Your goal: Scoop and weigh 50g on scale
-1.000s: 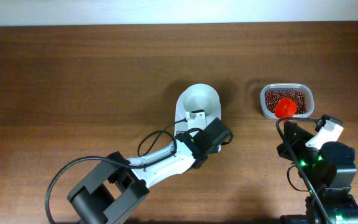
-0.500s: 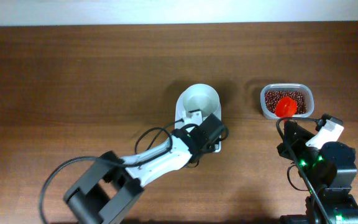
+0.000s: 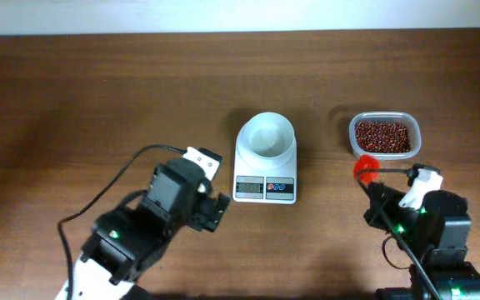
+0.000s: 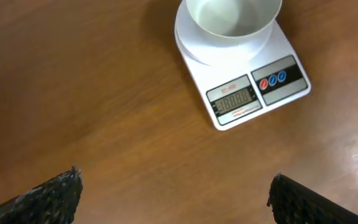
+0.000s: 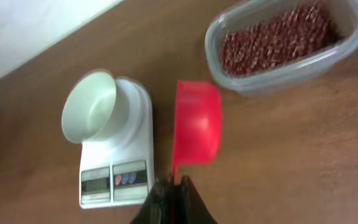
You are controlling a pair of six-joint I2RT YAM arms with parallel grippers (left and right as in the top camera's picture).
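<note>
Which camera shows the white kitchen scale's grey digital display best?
Left wrist: the grey digital display sits large and unobstructed, near centre. Overhead shows it small but clear; right wrist shows it small and blurred at the lower left.

Soft even light, wrist views slightly blurred

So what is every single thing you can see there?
White plastic kitchen scale: one, white, grey display, middle of the table.
Round white bowl: one, white, on the scale, empty.
Clear plastic tub: one, see-through, right of the scale.
Small oval beans: many, dark red-brown, in the tub.
Red plastic scoop: one, red, looks empty, between scale and tub.
Brown wooden table: one, brown, under everything.
Left hand: one, black, open, holding nothing, near the scale.
Right hand: one, black, shut on the scoop's handle.
</note>
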